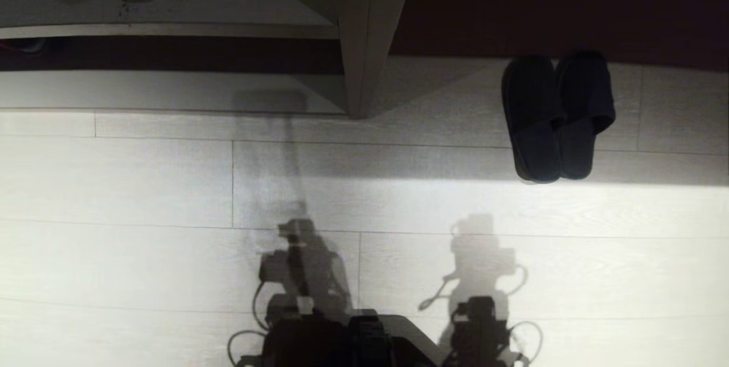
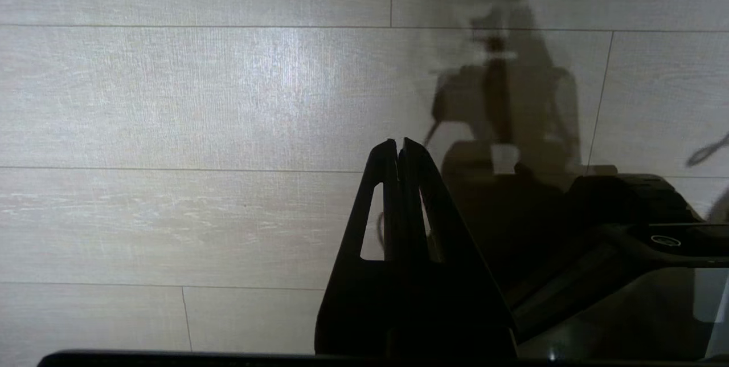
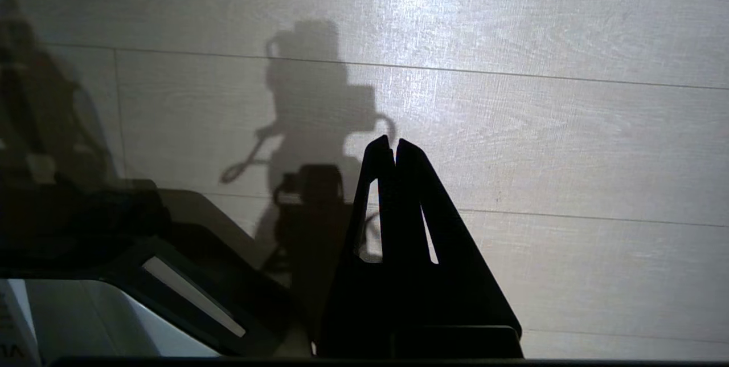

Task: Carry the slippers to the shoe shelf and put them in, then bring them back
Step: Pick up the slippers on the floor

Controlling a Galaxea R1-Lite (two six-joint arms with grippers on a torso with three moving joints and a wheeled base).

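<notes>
Left gripper (image 2: 398,145) and right gripper (image 3: 393,143) hang closed, apparently parked.

No legible text, label, brand, number or sign appears in any view; a few cut-off letters at the right wrist view's corner cannot be read.

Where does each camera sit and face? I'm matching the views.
Head: high, facing down at the floor, slippers and a desk leg; arm shadows at the near edge.
Left wrist: behind the shut left gripper, facing floor.
Right wrist: behind the shut right gripper, facing floor.
Shared: floor and arm shadows.
</notes>
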